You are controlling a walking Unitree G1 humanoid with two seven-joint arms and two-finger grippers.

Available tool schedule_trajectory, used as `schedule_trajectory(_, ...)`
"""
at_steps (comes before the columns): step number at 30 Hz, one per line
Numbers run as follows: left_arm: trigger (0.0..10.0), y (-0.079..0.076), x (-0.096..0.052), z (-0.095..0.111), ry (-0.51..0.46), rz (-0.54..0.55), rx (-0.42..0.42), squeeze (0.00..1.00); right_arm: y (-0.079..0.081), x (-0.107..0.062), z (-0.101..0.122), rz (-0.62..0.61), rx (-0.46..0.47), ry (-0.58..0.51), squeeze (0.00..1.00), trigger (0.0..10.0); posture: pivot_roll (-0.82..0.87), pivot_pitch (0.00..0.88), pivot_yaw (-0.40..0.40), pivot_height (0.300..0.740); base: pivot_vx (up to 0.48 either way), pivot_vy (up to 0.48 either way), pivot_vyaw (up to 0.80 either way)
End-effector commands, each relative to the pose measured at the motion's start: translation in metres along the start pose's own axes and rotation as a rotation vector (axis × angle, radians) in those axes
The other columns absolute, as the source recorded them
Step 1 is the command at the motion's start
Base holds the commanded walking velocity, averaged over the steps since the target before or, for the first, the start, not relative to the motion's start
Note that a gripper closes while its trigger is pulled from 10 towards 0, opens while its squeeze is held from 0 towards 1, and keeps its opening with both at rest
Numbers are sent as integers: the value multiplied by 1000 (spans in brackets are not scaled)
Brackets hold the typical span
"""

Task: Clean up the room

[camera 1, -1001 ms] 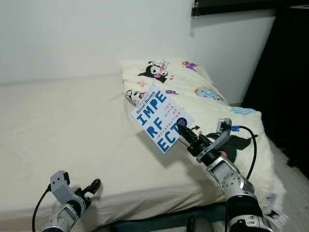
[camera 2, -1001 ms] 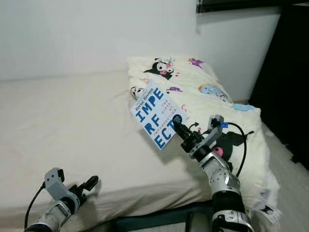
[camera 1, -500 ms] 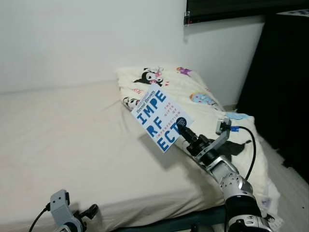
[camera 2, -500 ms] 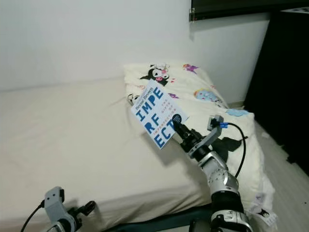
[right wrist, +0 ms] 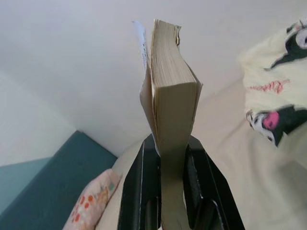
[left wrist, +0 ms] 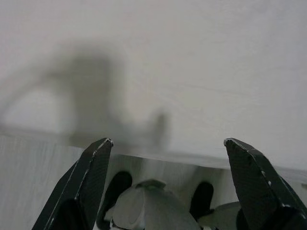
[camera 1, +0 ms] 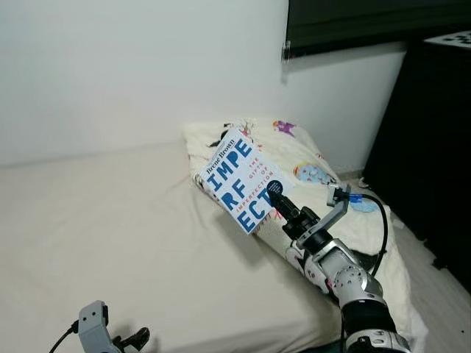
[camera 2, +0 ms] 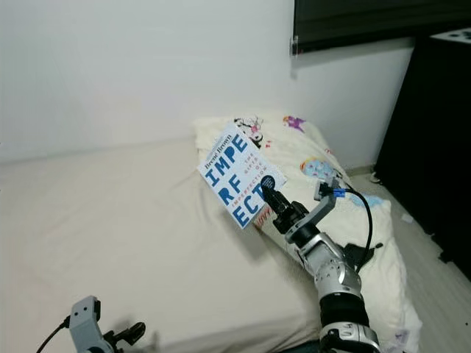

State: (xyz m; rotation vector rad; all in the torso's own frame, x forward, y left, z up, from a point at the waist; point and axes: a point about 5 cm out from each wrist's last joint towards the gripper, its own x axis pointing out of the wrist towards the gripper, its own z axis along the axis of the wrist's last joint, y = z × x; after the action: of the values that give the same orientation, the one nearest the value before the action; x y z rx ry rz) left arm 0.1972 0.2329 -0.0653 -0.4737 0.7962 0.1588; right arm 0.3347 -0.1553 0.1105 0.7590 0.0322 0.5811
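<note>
A white paperback book (camera 1: 240, 179) with big blue letters is held up in the air over the bed's right side, tilted. My right gripper (camera 1: 281, 203) is shut on its lower corner. Seen along the right wrist, the book's page edge (right wrist: 170, 105) stands clamped between the two black fingers (right wrist: 139, 191). My left gripper (camera 2: 129, 334) hangs low at the bed's near edge, and its fingers (left wrist: 93, 177) stand wide apart with nothing between them.
The cream bed (camera 1: 103, 220) spreads across the left and middle. A cream quilt (camera 2: 316, 165) printed with cartoon figures lies bunched along its right side. Dark furniture (camera 1: 430, 147) stands at the far right, white wall (camera 1: 132, 66) behind, and a strip of floor (camera 2: 412, 243) beside the bed.
The camera has tilted up, so the scene sits lower in the picture. The right gripper keeps the book raised, a little higher against the quilt. The left arm has sunk toward the bottom edge.
</note>
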Motion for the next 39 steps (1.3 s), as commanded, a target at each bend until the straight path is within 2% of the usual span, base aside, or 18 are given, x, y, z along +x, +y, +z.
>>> schedule_trajectory(1, 10000, 1, 0, -3, 16, 18, 12, 0, 5, 3, 1, 31, -18, -17, 0, 0, 90, 0, 63, 740, -472, 0, 0)
schedule_trajectory(3, 10000, 1, 0, -3, 9, 22, 8, 0, 4, 3, -2, 28, -43, 2, 0, 0, 90, 0, 63, 740, 0, 0, 0)
schedule_trajectory(4, 10000, 1, 0, -2, 4, 26, 13, 0, 4, 2, -7, 17, -96, 41, 0, 0, 88, 0, 64, 740, 0, 0, 0)
schedule_trajectory(5, 10000, 1, 0, -2, 4, 26, 13, 0, 4, 2, -7, 17, -96, 41, 0, 0, 88, 0, 64, 740, 0, 0, 0)
schedule_trajectory(6, 10000, 1, 0, -1, -2, 27, 27, 0, 2, 1, -15, -5, -142, 100, 0, 5529, 88, 0, 64, 740, 0, 0, 0)
schedule_trajectory(7, 10000, 1, 0, -1, -2, 27, 27, 0, 2, 1, -15, -5, -142, 100, 0, 5529, 88, 0, 64, 740, 0, 0, 0)
schedule_trajectory(8, 10000, 0, 0, -2, 0, 25, 43, 0, -3, 0, -24, -42, -176, 166, 0, 10000, 86, 0, 59, 740, 0, 0, 0)
schedule_trajectory(9, 10000, 0, 0, -2, -3, 26, 59, 0, -9, -5, -34, -82, -227, 231, 0, 10000, 86, 0, 59, 740, 0, 0, 0)
schedule_trajectory(10, 10000, 0, 0, -2, -3, 26, 59, 0, -9, -5, -34, -82, -227, 231, 0, 10000, 86, 0, 59, 740, 0, 0, 0)
schedule_trajectory(11, 10000, -1, 0, -3, -2, 24, 66, 0, -18, -12, -47, -146, -290, 322, 0, 10000, 89, 0, 56, 740, 0, 0, 800)
schedule_trajectory(13, 10000, -5, 1, -9, 16, 21, 96, 0, -38, -38, -71, -266, -380, 478, 0, 10000, 94, 0, 51, 740, 0, 0, 800)
schedule_trajectory(14, 10000, -8, 2, -14, 39, 17, 124, 0, -50, -59, -84, -344, -385, 546, 0, 10000, 98, 0, 50, 740, 0, 0, 800)
schedule_trajectory(16, 10000, -9, 2, -16, 44, 16, 129, 0, -52, -64, -86, -356, -381, 555, 0, 10000, 98, 0, 50, 740, 0, 0, 800)
schedule_trajectory(21, 10000, -16, 3, -24, 85, 1, 153, 0, -63, -99, -104, -442, -334, 608, 0, 10000, 88, 0, 50, 740, 0, 0, 800)
schedule_trajectory(32, 10000, -23, 6, -26, 113, 4, 132, 0, -68, -113, -113, -510, -337, 632, 0, 10000, 81, 0, 54, 740, 0, 0, 794)
schedule_trajectory(34, 10000, -24, 6, -26, 132, 25, 139, 0, -69, -118, -116, -531, -321, 635, 0, 10000, 89, 0, 47, 740, -480, 0, 794)
schedule_trajectory(39, 10000, -19, 5, -28, 136, 29, 189, 0, -69, -116, -114, -521, -322, 614, 0, 10000, 80, 0, 47, 740, -96, 0, 794)
